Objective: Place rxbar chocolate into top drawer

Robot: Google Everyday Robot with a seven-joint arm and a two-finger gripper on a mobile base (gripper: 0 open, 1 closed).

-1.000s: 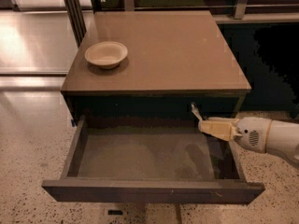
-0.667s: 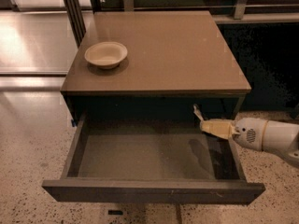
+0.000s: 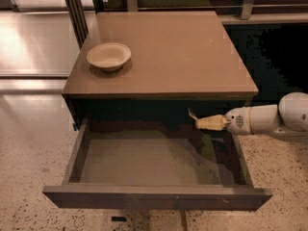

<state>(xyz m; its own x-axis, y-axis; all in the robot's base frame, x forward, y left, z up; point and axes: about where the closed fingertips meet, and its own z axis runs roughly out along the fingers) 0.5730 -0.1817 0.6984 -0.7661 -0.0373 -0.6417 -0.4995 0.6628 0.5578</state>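
The top drawer point(image 3: 144, 158) is pulled wide open below the brown cabinet top, and its flat grey bottom is bare. My gripper point(image 3: 198, 121) reaches in from the right on a white arm and hovers over the drawer's right rear part, just in front of the dark cabinet opening. It is shut on the rxbar chocolate point(image 3: 192, 114). Only a small pale crimped end shows at the tip, sticking up to the left. The rest of the black wrapper blends into the shadow behind it.
A cream round bowl point(image 3: 109, 56) stands on the left of the cabinet top point(image 3: 183, 52). The drawer's front panel point(image 3: 154, 198) juts toward me. Speckled floor lies around the cabinet, and dark rails and posts stand behind it.
My gripper has moved a little to the left and further in over the drawer, with the pale wrapper end still at its tip. The drawer and bowl have not moved.
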